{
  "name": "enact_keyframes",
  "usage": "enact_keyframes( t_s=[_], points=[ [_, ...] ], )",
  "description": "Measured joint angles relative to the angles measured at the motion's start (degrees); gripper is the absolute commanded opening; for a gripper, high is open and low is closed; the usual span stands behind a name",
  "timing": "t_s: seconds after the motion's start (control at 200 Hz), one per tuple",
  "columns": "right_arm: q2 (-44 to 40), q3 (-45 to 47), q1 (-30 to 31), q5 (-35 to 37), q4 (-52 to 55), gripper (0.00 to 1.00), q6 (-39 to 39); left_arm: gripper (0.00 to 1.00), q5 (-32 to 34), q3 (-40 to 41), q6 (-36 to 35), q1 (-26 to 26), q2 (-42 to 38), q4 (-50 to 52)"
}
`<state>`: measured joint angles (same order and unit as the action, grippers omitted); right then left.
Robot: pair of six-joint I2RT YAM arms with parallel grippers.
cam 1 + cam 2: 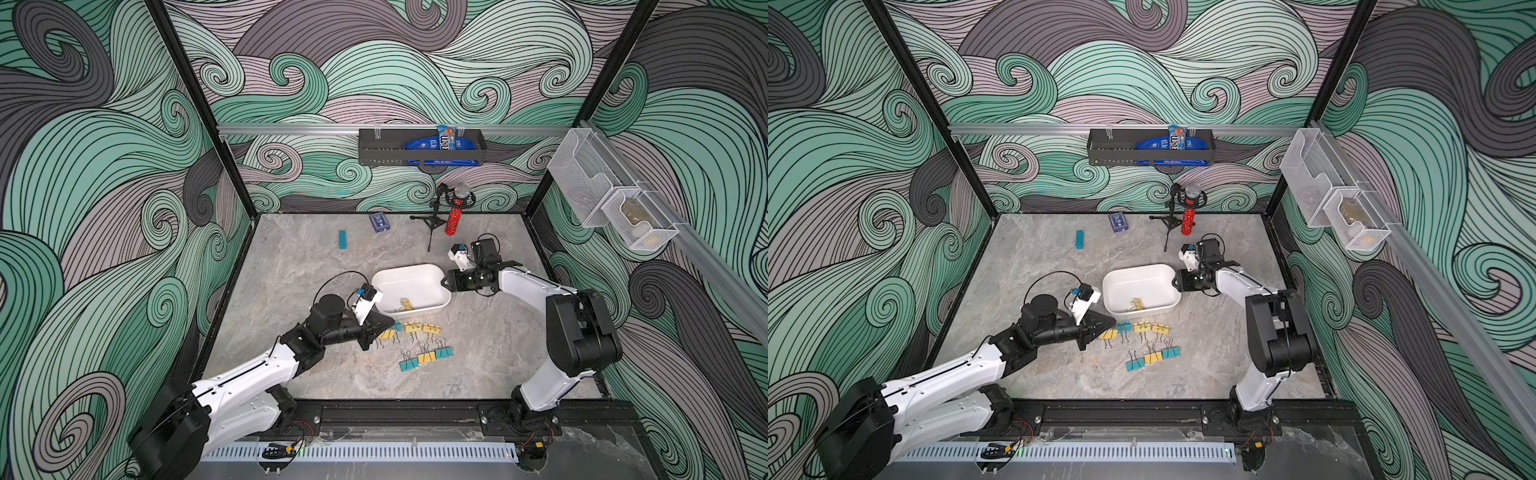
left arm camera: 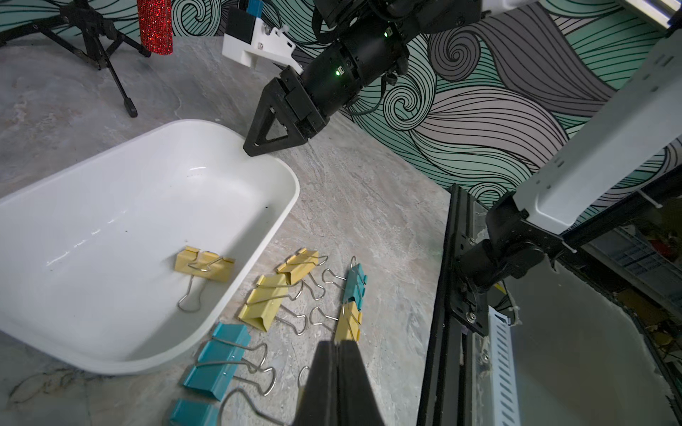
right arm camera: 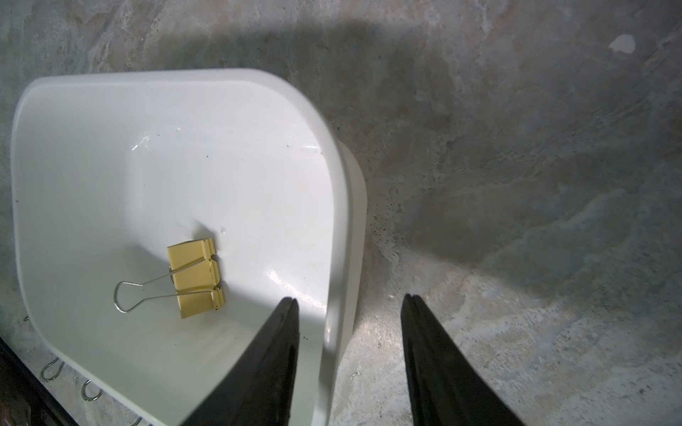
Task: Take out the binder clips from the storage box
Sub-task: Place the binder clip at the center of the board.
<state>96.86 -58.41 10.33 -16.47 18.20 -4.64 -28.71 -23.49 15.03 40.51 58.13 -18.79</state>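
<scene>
Storage box: one yellow binder clip lies inside, near front wall. Other binder clips, teal and yellow, on tabletop just before box. Left gripper: fingers pressed together, a yellow binder clip held between, among those clips. Right gripper: fingers parted, straddling box end wall.
</scene>
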Motion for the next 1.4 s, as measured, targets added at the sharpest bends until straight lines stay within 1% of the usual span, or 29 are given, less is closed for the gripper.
enact_keyframes(
  t_s=[0.12, 0.33, 0.65, 0.991, 1.401],
  points=[
    [0.0, 0.0, 0.0, 0.0, 0.0, 0.47, 0.0, 0.05, -1.5, 1.8, 3.0, 0.0, -0.8, -1.6],
    [0.0, 0.0, 0.0, 0.0, 0.0, 0.47, 0.0, 0.04, -2.8, 8.7, 9.0, 0.2, -0.9, -6.9],
    [0.0, 0.0, 0.0, 0.0, 0.0, 0.47, 0.0, 0.04, -2.8, 12.2, 12.6, 1.7, -0.5, -10.1],
    [0.7, 0.0, 0.0, 0.0, 0.0, 0.47, 0.0, 0.05, -2.9, 14.3, 15.0, 4.3, 4.4, -15.4],
    [0.7, 0.0, 0.0, 0.0, 0.0, 0.47, 0.0, 0.06, -3.7, 14.3, 15.6, 4.8, 12.7, -21.0]
  ],
)
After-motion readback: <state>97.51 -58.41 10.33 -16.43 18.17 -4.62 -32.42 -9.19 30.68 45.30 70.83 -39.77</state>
